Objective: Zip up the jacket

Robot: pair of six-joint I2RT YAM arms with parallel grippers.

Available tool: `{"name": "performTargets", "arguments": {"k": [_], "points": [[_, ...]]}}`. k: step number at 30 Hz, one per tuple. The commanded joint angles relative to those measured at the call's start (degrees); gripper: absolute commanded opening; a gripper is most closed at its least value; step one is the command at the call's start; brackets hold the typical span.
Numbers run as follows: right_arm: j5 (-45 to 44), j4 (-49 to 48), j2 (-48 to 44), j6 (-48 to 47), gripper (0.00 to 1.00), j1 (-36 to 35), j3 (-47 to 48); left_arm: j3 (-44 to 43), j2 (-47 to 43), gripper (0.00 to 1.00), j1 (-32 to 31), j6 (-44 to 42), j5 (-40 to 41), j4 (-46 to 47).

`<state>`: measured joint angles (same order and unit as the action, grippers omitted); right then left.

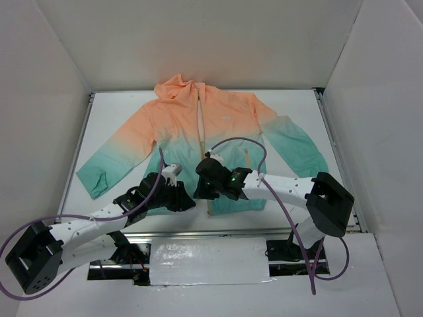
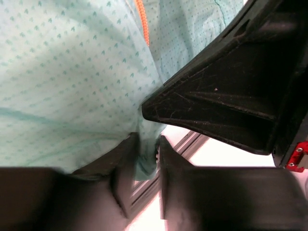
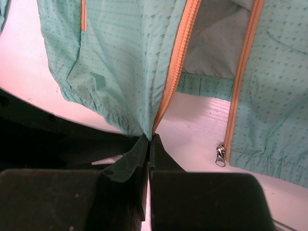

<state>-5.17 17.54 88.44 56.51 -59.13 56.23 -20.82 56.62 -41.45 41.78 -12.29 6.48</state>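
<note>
**A:** What lies nearest the arms?

**B:** The teal hem of the jacket (image 1: 172, 125). It is spread flat, front up, on a white table (image 1: 291, 102). Both grippers are down at that hem, just beside each other.

**A:** What is the left one doing?

**B:** The left gripper (image 2: 147, 147) has a fold of hem between its 2 fingers (image 2: 124, 180), and the cloth touches them. I cannot tell whether the fold is truly pinched.

**A:** And the right?

**B:** The right gripper (image 3: 148, 144) is clenched on the bottom tip of 1 orange zip tape (image 3: 175, 62).

**A:** Is the zip joined there?

**B:** Not at the hem. The 2 tapes lie apart, with white table and the jacket's inner lining showing between them. A small metal zip pull (image 3: 220, 155) hangs at the foot of the other tape (image 3: 243, 72), apart from both grippers.

**A:** And further away?

**B:** The teal fades to orange-peach across the chest. The 2 sleeves (image 1: 109, 165) slant outward to either side, and their ends are teal. The hood (image 1: 177, 87) lies at the table's far edge
</note>
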Motion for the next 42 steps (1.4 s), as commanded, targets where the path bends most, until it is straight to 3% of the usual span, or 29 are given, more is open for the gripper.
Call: {"name": "performTargets", "arguments": {"k": [1,5,7,8,10,11,14,15,19,24,28,35,42], "points": [[0.0,-1.7,-0.5,0.0,0.0,-0.5,1.3,0.6,0.7,0.32,-0.2,-1.5,-0.5,2.8],[-0.3,-1.5,-0.6,-0.1,0.0,-0.6,1.2,0.9,0.7,0.17,-0.2,-1.7,-0.9,3.6],[0.5,-2.4,-1.1,-0.1,0.01,-0.6,0.6,1.1,0.9,0.01,-0.2,-1.6,-2.0,4.7],[1.0,-3.2,-1.5,-0.2,0.02,-0.5,0.1,1.2,1.1,0.0,-0.2,-1.1,-2.6,5.9],[1.1,-5.5,-2.8,-0.5,0.26,-0.6,-2.2,1.6,1.2,0.0,-0.2,-0.2,-4.3,7.2],[1.3,-7.0,-5.3,-1.0,0.61,-0.5,-4.7,1.7,1.2,0.0,-0.2,0.6,-4.7,8.1],[-1.8,-7.9,-10.4,-1.3,0.79,0.1,-7.4,2.0,0.0,0.0,-0.2,3.0,-4.7,8.1],[-3.2,-6.0,-11.7,-1.6,0.81,0.2,-7.7,2.1,-1.1,0.0,-0.1,4.0,-4.3,7.8],[-7.1,-3.9,-17.5,-4.6,0.82,0.9,-10.7,5.1,-5.9,0.0,-0.1,10.9,-4.0,9.3],[2.5,-13.4,-20.1,-8.4,0.79,1.2,-18.2,10.9,-13.3,0.0,0.0,20.7,-4.1,15.7],[3.9,-14.2,-20.2,-9.4,0.76,1.1,-19.8,13.5,-16.4,0.0,0.0,25.3,-3.4,19.0],[-7.7,5.2,-18.0,-8.3,0.69,1.1,-14.8,15.2,-19.3,0.0,0.0,29.7,-0.2,18.7],[-8.5,11.2,-16.5,-9.5,0.55,0.9,-14.3,17.6,-21.6,0.0,0.0,35.6,4.7,17.2]]}}
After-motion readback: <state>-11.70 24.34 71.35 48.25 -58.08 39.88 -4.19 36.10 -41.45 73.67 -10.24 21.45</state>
